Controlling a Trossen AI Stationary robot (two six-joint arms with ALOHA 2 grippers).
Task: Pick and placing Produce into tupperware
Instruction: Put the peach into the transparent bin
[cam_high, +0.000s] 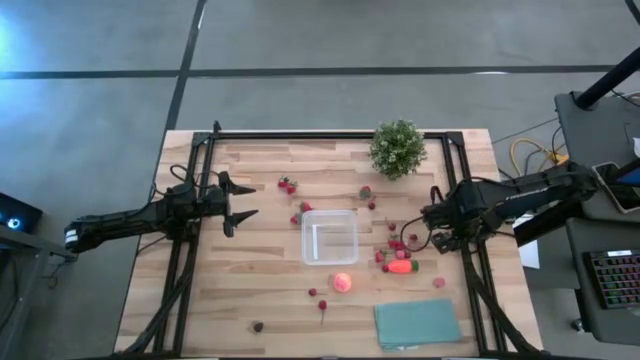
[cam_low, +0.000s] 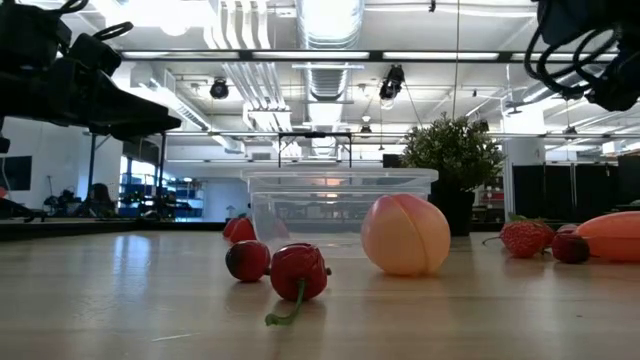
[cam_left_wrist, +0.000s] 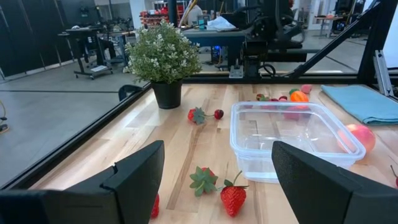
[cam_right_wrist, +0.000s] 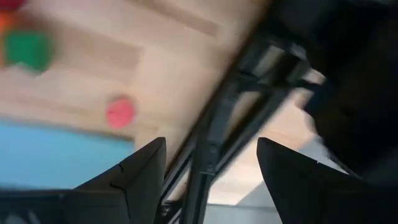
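Counter (cam_high: 250, 290): a pale wooden top inside a dark metal frame, carrying everything described below.
Left arm: reaching in from the counter's left edge, its gripper (cam_high: 243, 204) hovering above the wood, left of the tupperware and apart from it.
Left fingers (cam_left_wrist: 134, 180): standing wide apart and holding nothing; through the gap in the wrist view the tupperware and a few strawberries are showing.
Right arm: coming in from the counter's right edge, its gripper (cam_high: 432, 217) hanging over the right side, just to the right of the cluster of small produce.
Right fingers (cam_right_wrist: 140, 171): sitting partly open with nothing between them; bare wood and a strip of frame are showing in the gap.
Cloth (cam_high: 418, 323): a flat teal-green rectangle lying at the near right corner.
Plant (cam_high: 397, 147): a bushy green one in a dark pot, standing at the far edge, right of centre.
Tupperware (cam_high: 329, 236): a clear square container sitting upright near the middle of the counter, looking empty.
Peach (cam_high: 342, 282): a pink-orange ball resting just in front of the tupperware, outside it.
Orange-red piece (cam_high: 400, 266): lying with its green end to the right of the tupperware, among small red bits.
Strawberries (cam_high: 288, 184): scattered around the tupperware, none inside it.
Dark berry (cam_high: 259, 326): sitting alone near the front edge.
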